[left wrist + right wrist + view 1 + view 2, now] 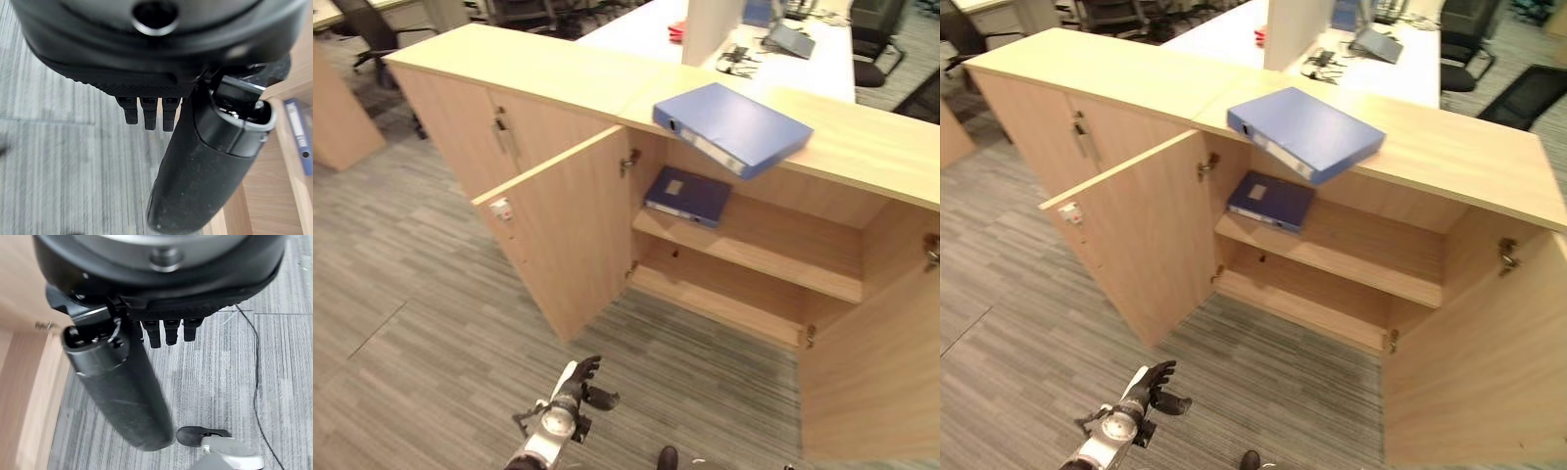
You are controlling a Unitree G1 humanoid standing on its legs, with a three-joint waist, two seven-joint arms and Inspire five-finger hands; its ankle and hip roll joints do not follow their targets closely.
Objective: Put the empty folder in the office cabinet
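Left eye view is showing the big light wooden office cabinet [744, 245] standing with both doors swung open. A flat blue cardboard folder [732, 127] is lying on the cabinet's top, and one end of it is sticking out over the front edge. A second, darker blue folder [686, 194] is already resting on the upper wooden shelf [773, 240] inside.

I think the job is only starting. The folder on top is waiting to be picked up, and no hand is touching it yet.

The robot's dark left hand [579, 379] is hanging low over the grey striped carpet [421, 323]. Its fingers [149, 113] are hanging loose and a little bent, spread apart from the thick thumb, and they are holding nothing. The blue folder is sitting far past the fingertips and well above them. The open left door [570, 230] is standing to the left of the way from the fingers to the shelf.

The dark right hand [161, 328] is showing in the right wrist view. Its fingers are loose too, apart from the thumb, gripping nothing, with only carpet past their tips and the wooden cabinet side off beside the thumb.

Next, I think a hand is needing to go up to the folder's sticking-out end, close on it, then bring it down onto a shelf, keeping away from the open doors.
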